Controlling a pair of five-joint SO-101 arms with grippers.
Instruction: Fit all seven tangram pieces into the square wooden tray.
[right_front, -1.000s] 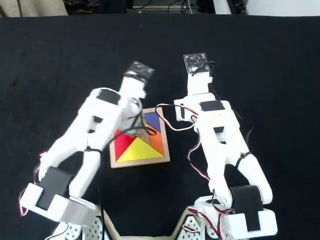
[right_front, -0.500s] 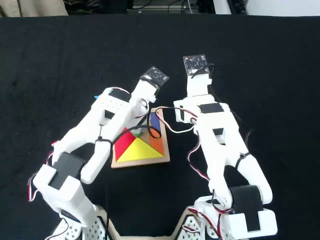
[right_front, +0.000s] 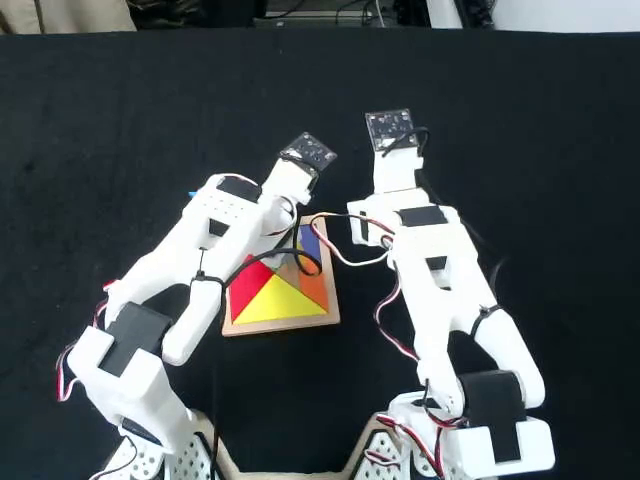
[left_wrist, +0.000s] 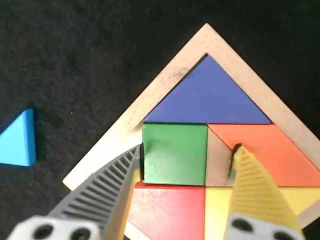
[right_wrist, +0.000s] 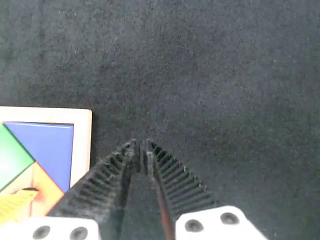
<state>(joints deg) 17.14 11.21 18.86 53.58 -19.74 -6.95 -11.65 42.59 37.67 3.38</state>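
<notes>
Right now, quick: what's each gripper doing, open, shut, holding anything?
Left gripper: open, straddling the green square in the wooden tray, not clamped.
Right gripper: shut, holding nothing, over the black table beside the tray.

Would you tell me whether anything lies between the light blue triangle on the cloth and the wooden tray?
Nothing visible: bare black cloth separates the light blue triangle from the wooden tray. The left gripper hangs open over the tray.

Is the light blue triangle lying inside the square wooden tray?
No, the light blue triangle lies on the black cloth, apart from the wooden tray.
</notes>
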